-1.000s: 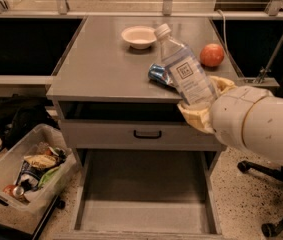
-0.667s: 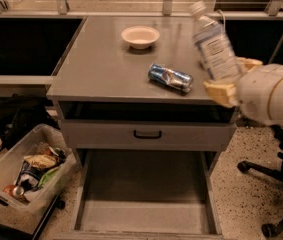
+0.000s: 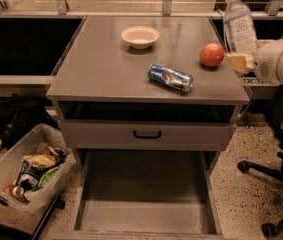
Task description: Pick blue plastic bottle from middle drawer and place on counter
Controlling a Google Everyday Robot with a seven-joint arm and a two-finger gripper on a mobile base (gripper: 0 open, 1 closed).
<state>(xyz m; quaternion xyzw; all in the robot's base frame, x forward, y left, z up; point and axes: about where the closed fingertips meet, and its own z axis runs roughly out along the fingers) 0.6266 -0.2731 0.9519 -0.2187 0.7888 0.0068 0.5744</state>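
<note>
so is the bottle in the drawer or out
Out: the gripper holds the blue plastic bottle upright by the right edge of the counter.

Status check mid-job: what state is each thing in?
blue plastic bottle: held aloft, near upright, beside the counter's right edge
gripper: shut on blue plastic bottle, right of counter
middle drawer: open, empty
handled drawer front: closed
soda can: crushed, on its side
bowl: upright, empty

Setting: office-type test area. Evidence: speckled floor [image 3: 231, 154]; castor base of 1 office chair [image 3: 268, 170]; grey drawer cabinet with matte surface [image 3: 106, 69]; 1 plastic bin [image 3: 6, 166] of snack wrappers; 1 black bag [image 3: 16, 119]. Pincer [image 3: 241, 61] at right edge, clasping blue plastic bottle [image 3: 239, 26].
</note>
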